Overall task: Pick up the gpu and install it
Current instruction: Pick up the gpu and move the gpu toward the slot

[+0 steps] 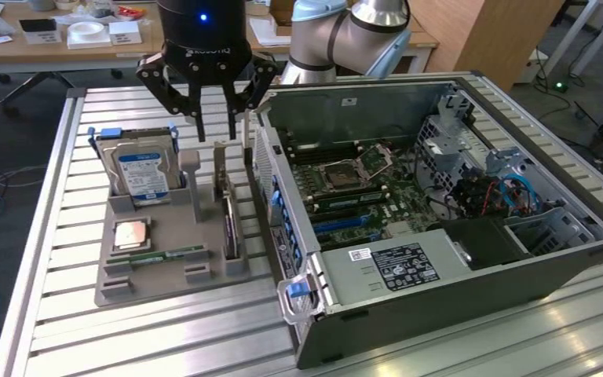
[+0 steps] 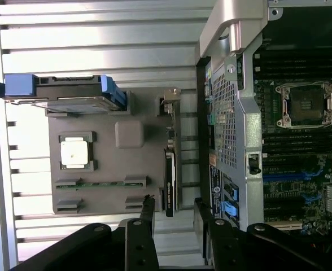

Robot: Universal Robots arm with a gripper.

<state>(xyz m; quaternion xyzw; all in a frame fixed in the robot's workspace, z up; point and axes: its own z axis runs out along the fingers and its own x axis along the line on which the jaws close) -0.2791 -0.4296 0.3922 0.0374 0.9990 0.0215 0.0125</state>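
The gpu (image 1: pixel 230 229) is a thin dark card standing on edge in a slot at the side of the grey tray (image 1: pixel 166 279) nearest the case, its silvery bracket (image 1: pixel 221 166) at the far end. My gripper (image 1: pixel 225 133) hangs open above that bracket end, apart from the card. In the wrist view the gpu (image 2: pixel 170 180) lies in line with the gap of my gripper (image 2: pixel 174 217), just beyond the black fingertips (image 2: pixel 148 210). Nothing is between the fingers.
The tray (image 2: pixel 132 164) also holds a hard drive (image 1: pixel 142 174) with a blue-white label, a CPU (image 1: pixel 134 234) and a green RAM stick (image 1: pixel 166 255). The open computer case (image 1: pixel 438 267) lies right beside the tray, its motherboard (image 1: pixel 354 196) and blue slots (image 2: pixel 290 176) exposed. Slatted metal table (image 1: pixel 60 330) underneath.
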